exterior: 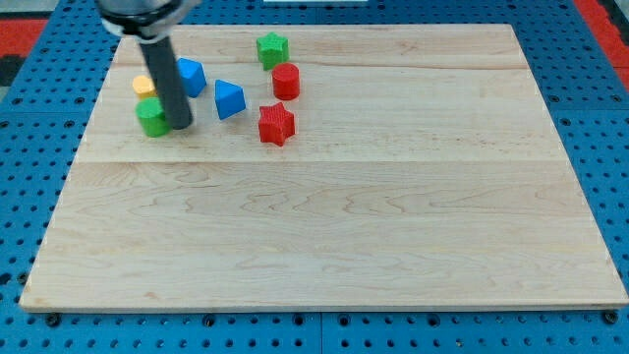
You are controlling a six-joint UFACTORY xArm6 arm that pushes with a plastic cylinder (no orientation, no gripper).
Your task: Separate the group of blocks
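Observation:
The blocks lie in the upper left of the wooden board [324,226]. A green star [272,49] sits at the view's top, with a red cylinder [285,81] just below it. A red star [276,124] lies lower. A blue block [229,99] sits left of it, and another blue block [191,77] further left. A yellow block [143,85] is partly hidden behind the rod. A green cylinder [151,117] sits below the yellow block. My tip [182,126] rests right beside the green cylinder, on its right, below the left blue block.
The board lies on a blue perforated table [590,59]. The arm's dark rod comes down from the view's top left.

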